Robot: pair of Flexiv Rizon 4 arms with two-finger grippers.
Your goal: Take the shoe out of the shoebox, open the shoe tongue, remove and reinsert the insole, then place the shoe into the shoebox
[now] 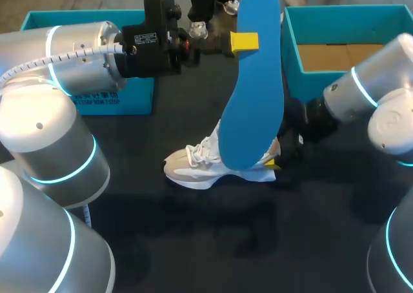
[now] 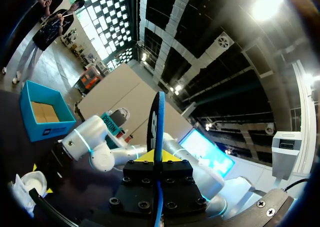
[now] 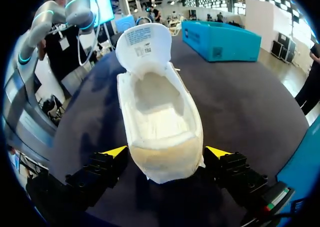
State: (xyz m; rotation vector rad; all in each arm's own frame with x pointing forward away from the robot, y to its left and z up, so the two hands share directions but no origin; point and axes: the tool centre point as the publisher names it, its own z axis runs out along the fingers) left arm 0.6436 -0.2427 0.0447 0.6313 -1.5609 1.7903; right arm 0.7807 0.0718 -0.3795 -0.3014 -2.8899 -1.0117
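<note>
Above shoe, insole upright in left claw

Light is coming down from overhead, and the black table is looking dim and flat under it. A soft shadow is pooling on the cloth just beneath and in front of the white shoe, which is standing out brightly; seen from the right wrist, its inside is glowing almost washed out. The blue insole is taking even light without glare. The left arm is showing a pale sheen on its silver casing, and from its wrist a lamp is flaring pure white
</note>
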